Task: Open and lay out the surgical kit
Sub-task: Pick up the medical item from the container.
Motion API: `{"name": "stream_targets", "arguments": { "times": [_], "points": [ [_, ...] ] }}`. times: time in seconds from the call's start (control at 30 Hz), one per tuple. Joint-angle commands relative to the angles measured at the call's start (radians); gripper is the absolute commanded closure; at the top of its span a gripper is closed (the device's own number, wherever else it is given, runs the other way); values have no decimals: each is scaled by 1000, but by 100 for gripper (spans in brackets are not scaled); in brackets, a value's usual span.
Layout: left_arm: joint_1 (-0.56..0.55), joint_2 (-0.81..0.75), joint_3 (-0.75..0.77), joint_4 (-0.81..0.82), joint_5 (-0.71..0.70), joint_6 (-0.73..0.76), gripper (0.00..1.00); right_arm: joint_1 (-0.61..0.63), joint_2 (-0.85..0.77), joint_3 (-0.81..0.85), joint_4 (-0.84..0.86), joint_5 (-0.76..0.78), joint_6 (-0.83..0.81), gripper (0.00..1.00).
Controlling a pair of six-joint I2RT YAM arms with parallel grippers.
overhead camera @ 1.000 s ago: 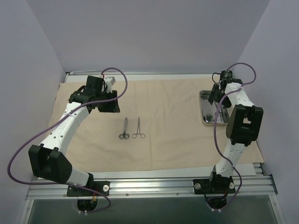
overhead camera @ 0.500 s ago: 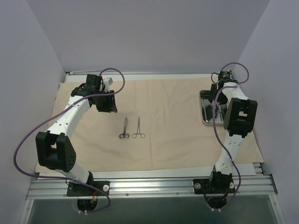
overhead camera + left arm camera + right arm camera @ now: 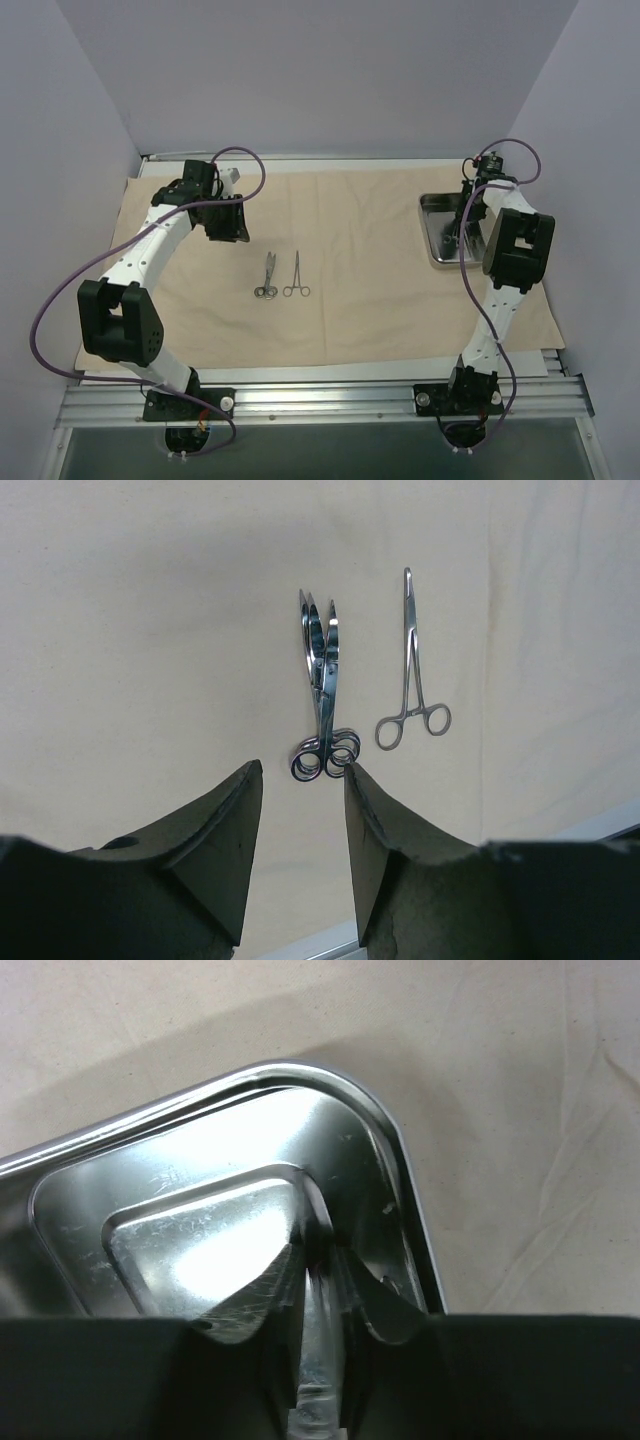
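The beige cloth wrap [image 3: 370,300] lies spread flat over the table. On it, left of centre, lie silver scissors [image 3: 267,275] [image 3: 322,680] and ring-handled forceps [image 3: 297,275] [image 3: 411,670], side by side. My left gripper [image 3: 228,222] [image 3: 303,768] hangs open over the cloth just short of the scissors' rings, with nothing between its fingers. The shiny steel tray [image 3: 432,203] [image 3: 300,1068] sits at the right rear of the cloth. My right gripper [image 3: 460,233] [image 3: 318,1245] reaches down into the tray, shut on a thin silver strip, the tweezers [image 3: 320,1360].
Purple walls close in the back and both sides. An aluminium rail [image 3: 320,395] runs along the near edge with both arm bases on it. Purple cables loop off each arm. A white strip of table [image 3: 552,362] shows past the cloth at the right front.
My right gripper has dropped into the tray and closed its fingers on the silver strip. The left arm's elbow has swung in and its gripper has barely shifted.
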Motion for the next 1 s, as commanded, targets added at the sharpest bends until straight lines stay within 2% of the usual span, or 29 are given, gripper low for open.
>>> {"name": "stream_targets", "arguments": {
  "times": [0.0,0.2,0.33,0.7,0.97],
  "points": [
    [8,-20,35,6,25,12,53,7,44,-36,-92,-75,32,93],
    [10,-47,12,18,42,8,53,6,-43,-37,-101,-58,42,100],
    [10,-60,1,22,48,5,53,4,-80,1,-142,-37,54,100],
    [10,-80,-16,37,94,-2,52,25,-244,-27,-187,-57,91,100],
    [10,-96,-48,87,208,-22,51,93,-367,7,-231,-79,108,100]
  ]
}}
